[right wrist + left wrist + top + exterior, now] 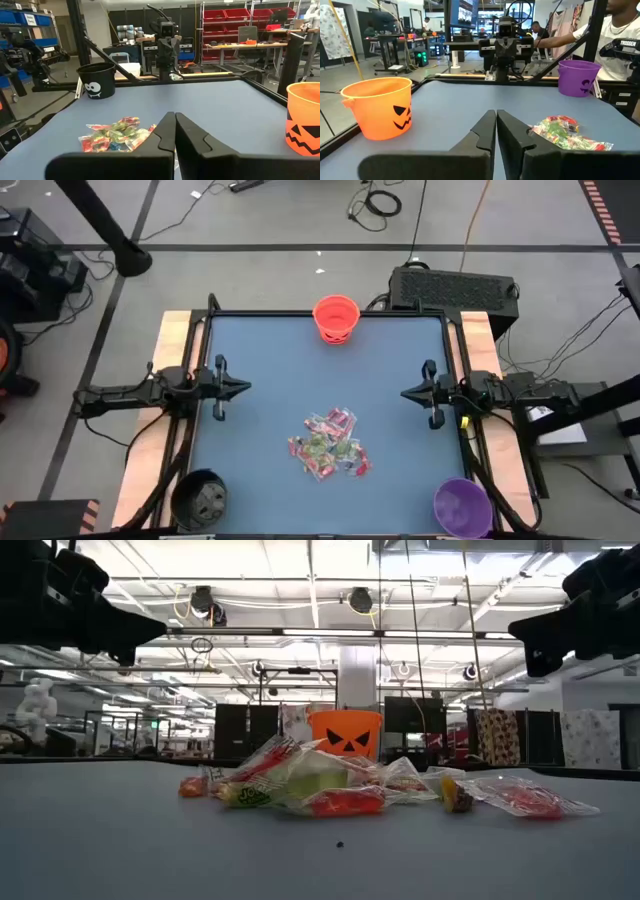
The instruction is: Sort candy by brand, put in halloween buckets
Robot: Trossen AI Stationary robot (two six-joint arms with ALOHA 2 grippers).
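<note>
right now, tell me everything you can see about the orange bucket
The orange bucket is a small round pail of bright, smooth plastic, wider at the rim than at the base, with a black jack-o'-lantern face printed on its side. It stands upright at the middle of the blue table's far edge. From above no candy shows inside it. Nothing touches it: the candy pile lies apart near the table's middle, and both arms wait at the sides.

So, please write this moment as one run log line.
left gripper: shut, empty | right gripper: shut, empty | candy: piled mid-table | buckets: orange, black, purple, no candy seen inside
</note>
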